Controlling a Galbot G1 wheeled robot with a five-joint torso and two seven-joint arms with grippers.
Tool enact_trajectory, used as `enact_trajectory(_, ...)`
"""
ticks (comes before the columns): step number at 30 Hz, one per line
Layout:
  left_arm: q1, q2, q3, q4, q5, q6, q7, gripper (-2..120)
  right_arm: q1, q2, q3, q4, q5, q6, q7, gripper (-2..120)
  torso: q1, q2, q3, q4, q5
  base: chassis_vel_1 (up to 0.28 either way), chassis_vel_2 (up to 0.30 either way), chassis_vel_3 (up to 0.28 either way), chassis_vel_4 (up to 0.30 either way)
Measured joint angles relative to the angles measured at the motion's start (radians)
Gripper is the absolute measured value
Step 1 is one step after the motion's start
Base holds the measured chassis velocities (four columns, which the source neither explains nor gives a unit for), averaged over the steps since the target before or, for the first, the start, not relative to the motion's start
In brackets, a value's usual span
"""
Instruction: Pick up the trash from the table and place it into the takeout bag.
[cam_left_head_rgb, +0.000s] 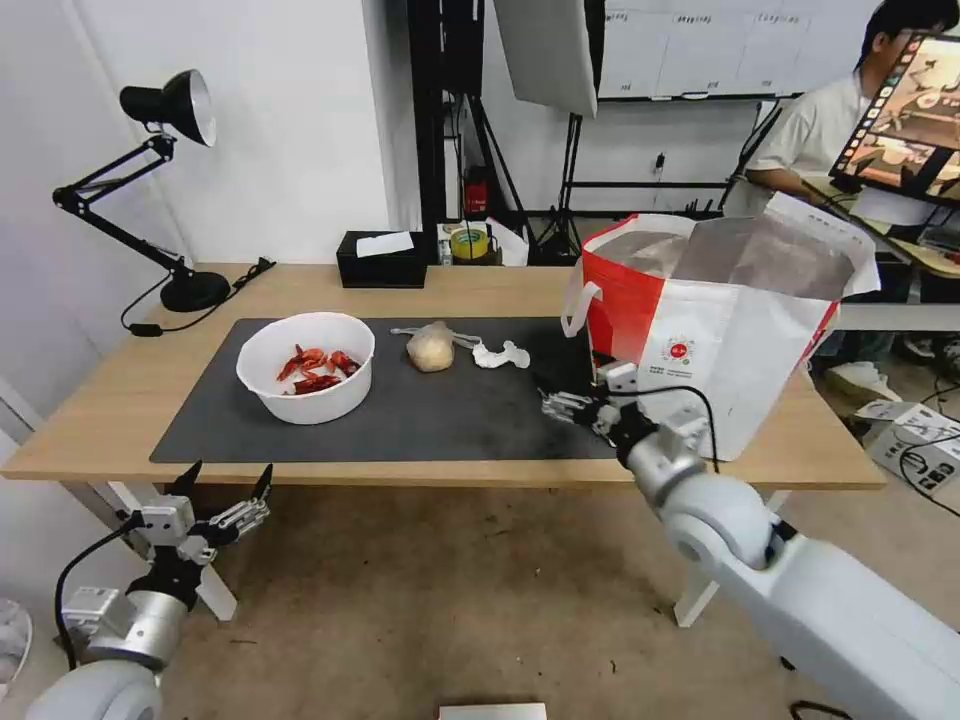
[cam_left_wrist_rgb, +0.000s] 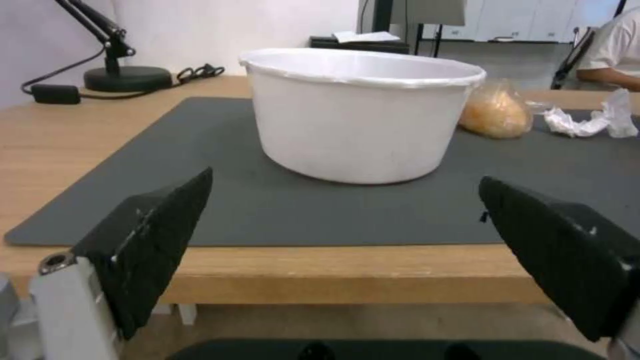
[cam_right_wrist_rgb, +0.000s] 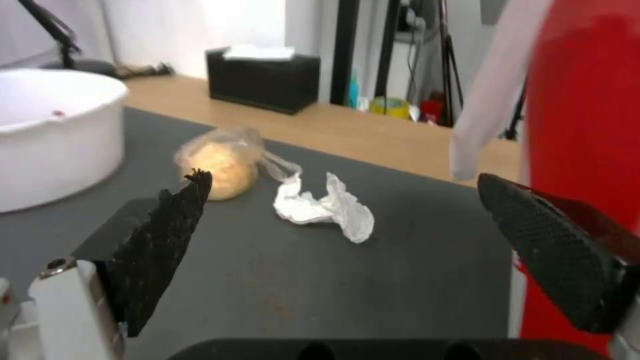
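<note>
I hold the right gripper (cam_left_head_rgb: 560, 398) spread low over the dark grey mat (cam_left_head_rgb: 400, 415), facing the crumpled white tissue (cam_right_wrist_rgb: 325, 209), beside the white-and-red foil-lined takeout bag (cam_left_head_rgb: 720, 330). Left gripper (cam_left_head_rgb: 225, 487) spread, in front of the table's edge.

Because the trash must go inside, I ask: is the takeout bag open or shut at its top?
Open. The takeout bag stands upright on the table, mouth spread wide, silver lining showing inside.
</note>
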Motion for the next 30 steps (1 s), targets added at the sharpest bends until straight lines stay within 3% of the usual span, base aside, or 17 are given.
enact_trajectory(7, -0.006, -0.005, 0.019, -0.002, 0.003, 0.006, 0.0, 100, 0.165, 0.066, -0.097, -0.1, 0.095, -0.045, 0.097, 100, 0.0, 0.0, 0.0, 0.0, -0.0002, 0.0, 0.0, 0.0, 0.0)
enact_trajectory(14, -0.002, -0.004, 0.022, -0.003, 0.004, 0.007, -0.001, 100, 0.275, 0.199, -0.172, -0.249, 0.213, -0.078, 0.164, 100, 0.0, 0.0, 0.0, 0.0002, -0.0001, 0.0, 0.0, 0.0, 0.0)
enact_trajectory(21, 0.0, -0.007, 0.037, -0.004, 0.012, 0.007, -0.001, 100, 0.325, 0.305, -0.207, -0.389, 0.22, -0.093, 0.19, 100, 0.0, 0.0, 0.0, 0.0001, -0.0002, 0.0, 0.0, 0.0, 0.0)
enact_trajectory(30, 0.006, -0.013, 0.036, -0.006, 0.014, 0.005, -0.001, 100, 0.34, 0.36, -0.206, -0.474, 0.204, -0.11, 0.195, 100, 0.0, 0.0, 0.0, 0.0001, -0.0002, 0.0, 0.0, 0.0, 0.0)
